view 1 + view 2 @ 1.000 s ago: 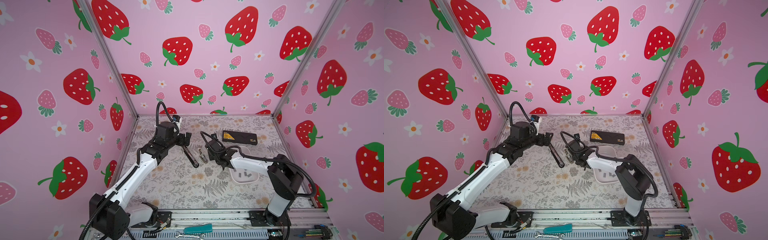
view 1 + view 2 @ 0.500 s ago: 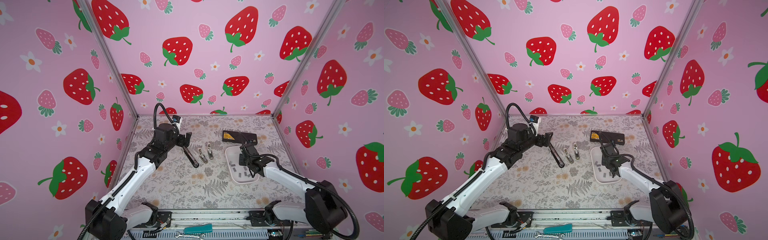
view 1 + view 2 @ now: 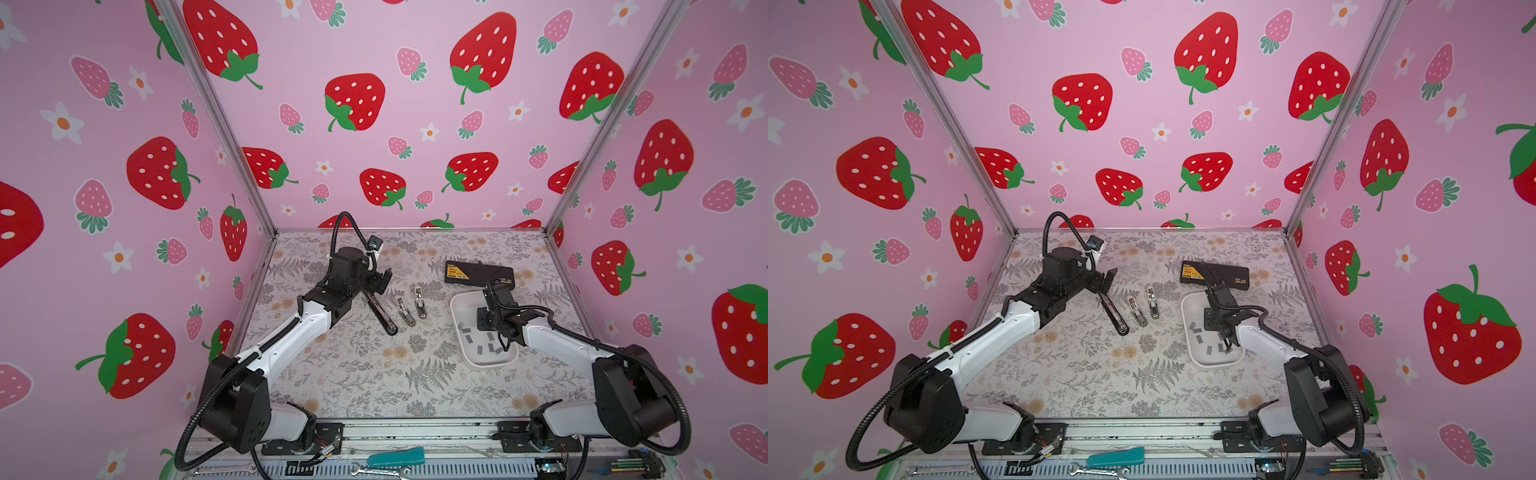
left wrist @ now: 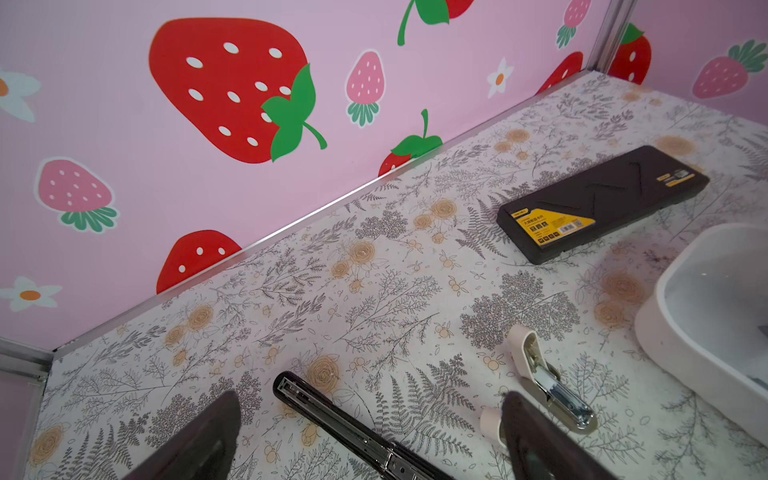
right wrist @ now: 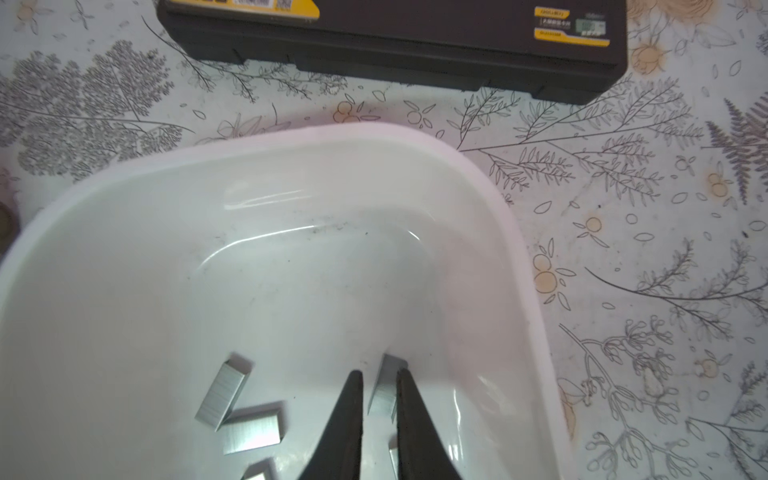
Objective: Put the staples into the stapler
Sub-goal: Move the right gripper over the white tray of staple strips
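Staples: loose grey strips on the floor of the white tray, right of centre in both top views.

Right gripper: down inside the tray, fingers narrowly apart on either side of one strip. We cannot tell whether they pinch it or only straddle it. We judge the narrow setting suits the strip's width and keeps the tips off the other strips.

Left gripper: fingers wide, hovering over the back-wall end of the black stapler. The stapler lies open on the table with its metal rail exposed. We take it for the one to load, and judge the left gripper waits there to steady it.

Edges and room: the straddled strip lies close to the tray's curved wall, so a straight lift looks safer than a sideways drag. Two small staplers lie between the tray and the black stapler, so any carry must pass above them. The black case sits just behind the tray. The bare table in front leaves ample room.
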Robot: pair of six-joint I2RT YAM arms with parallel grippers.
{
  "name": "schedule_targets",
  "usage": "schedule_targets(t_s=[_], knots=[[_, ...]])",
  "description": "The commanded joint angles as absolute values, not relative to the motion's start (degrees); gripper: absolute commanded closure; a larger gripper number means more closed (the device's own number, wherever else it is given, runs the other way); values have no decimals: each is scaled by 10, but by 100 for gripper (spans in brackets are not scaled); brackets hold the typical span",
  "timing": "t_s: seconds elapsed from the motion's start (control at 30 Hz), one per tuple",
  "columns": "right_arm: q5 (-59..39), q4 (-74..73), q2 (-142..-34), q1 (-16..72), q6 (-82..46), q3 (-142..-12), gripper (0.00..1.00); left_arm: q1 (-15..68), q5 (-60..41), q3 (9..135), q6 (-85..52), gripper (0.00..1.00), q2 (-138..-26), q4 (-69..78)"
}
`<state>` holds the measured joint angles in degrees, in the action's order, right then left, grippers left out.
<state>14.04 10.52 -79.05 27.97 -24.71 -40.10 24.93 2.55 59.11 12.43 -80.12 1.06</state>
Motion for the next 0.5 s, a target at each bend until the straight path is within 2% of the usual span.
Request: schedule_targets(t_s=[0.0, 0.13, 0.23, 0.47], knots=[[116, 79, -750, 278, -207, -399, 77, 251, 12, 631, 154, 1, -807, 15], [66, 69, -734, 289, -194, -382, 71, 251, 12, 624, 160, 1, -809, 31], [96, 119, -751, 292, -237, -386, 73, 251, 10, 621, 166, 1, -813, 45], [129, 186, -799, 291, -292, -371, 73, 250, 18, 640, 179, 1, -843, 38]])
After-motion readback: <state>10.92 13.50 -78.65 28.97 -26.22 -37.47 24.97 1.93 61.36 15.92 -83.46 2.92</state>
